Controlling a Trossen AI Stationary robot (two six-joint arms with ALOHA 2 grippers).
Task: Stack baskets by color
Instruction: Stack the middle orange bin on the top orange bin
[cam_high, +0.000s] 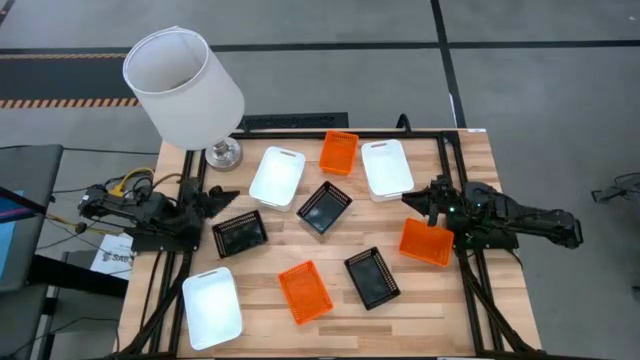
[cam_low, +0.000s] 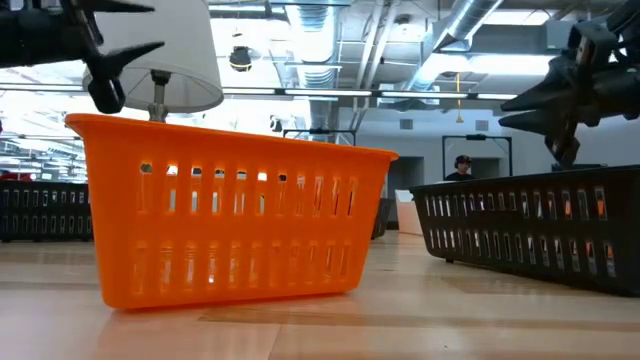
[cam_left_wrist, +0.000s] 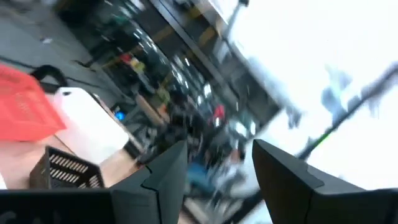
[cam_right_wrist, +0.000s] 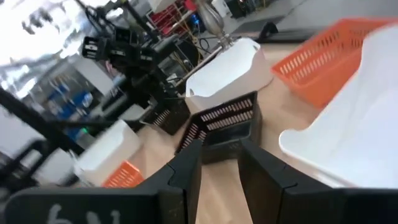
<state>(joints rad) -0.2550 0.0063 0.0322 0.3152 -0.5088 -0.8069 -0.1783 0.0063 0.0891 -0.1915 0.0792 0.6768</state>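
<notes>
At the table's right side, right gripper (cam_high: 415, 203) raised above the wood, fingers apart with nothing between them, pointed toward the table's middle; just beside that arm, an orange basket (cam_high: 427, 242) lying tilted; just ahead of the fingertips, a white basket (cam_high: 386, 167) near the far edge, and next to it a second orange basket (cam_high: 338, 152). Past the fingers in the right wrist view, a black basket (cam_right_wrist: 221, 121) at the centre. On the opposite side, left gripper (cam_high: 228, 197) also raised, fingers apart and empty, with another black basket (cam_high: 239, 233) just in front of it and another white basket (cam_high: 277, 177) beyond. Toward the near edge, a third white basket (cam_high: 211, 307), a third orange basket (cam_high: 304, 292) and a third black basket (cam_high: 372, 277), all apart, none stacked. At the far left corner, a lamp (cam_high: 224, 153) under a large white shade (cam_high: 183, 88). Off the table's left, a printed sheet (cam_high: 108, 258), lettering too small to read; no other legible writing anywhere
</notes>
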